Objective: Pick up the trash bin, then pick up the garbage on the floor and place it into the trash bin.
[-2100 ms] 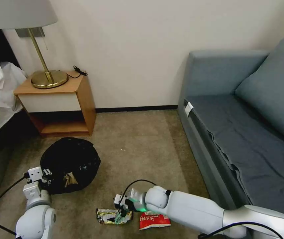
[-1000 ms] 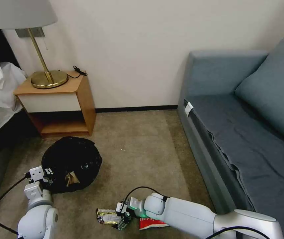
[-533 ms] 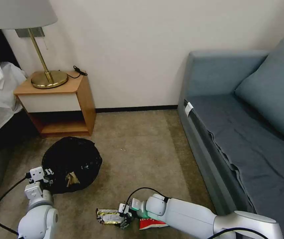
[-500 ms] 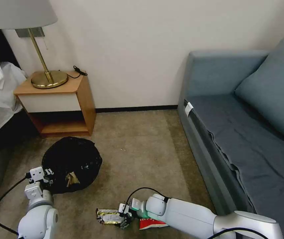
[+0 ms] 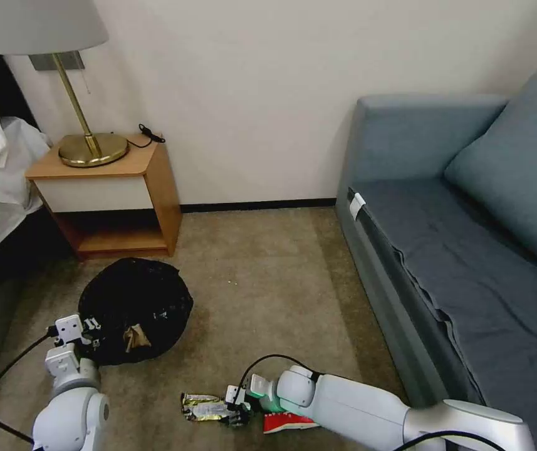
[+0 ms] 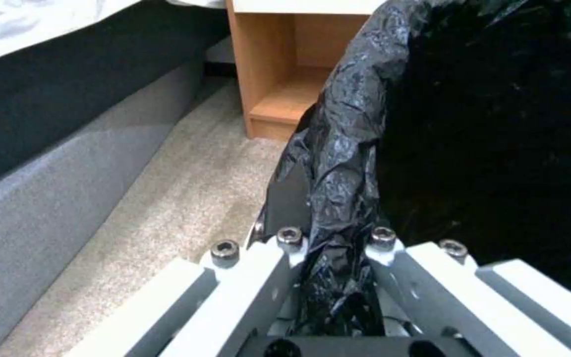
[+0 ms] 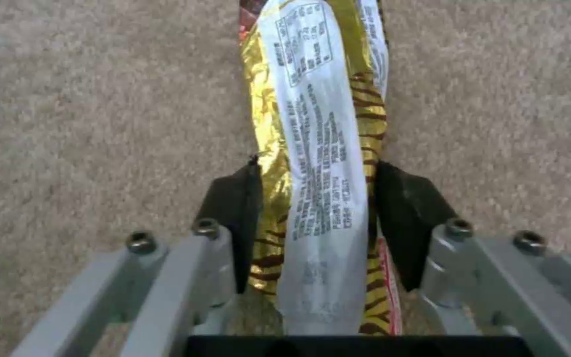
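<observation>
The right gripper (image 5: 238, 414) is pressing down at the carpet (image 5: 268, 288), lower than a second ago, its pads (image 7: 236, 208) closing on the gold wrapper (image 7: 318, 163) (squeezed narrow between them, so the grasp seems made). The wrapper is lying at about six o'clock on the floor, the red-white packet (image 5: 287, 423) lying under the right wrist and forearm. The left gripper (image 6: 335, 270) is staying clamped on the black bag rim of the trash bin (image 5: 133, 310), at about eight o'clock, with a tan paper scrap (image 5: 135, 338) inside. Lifting looks due; the packet is waiting.
</observation>
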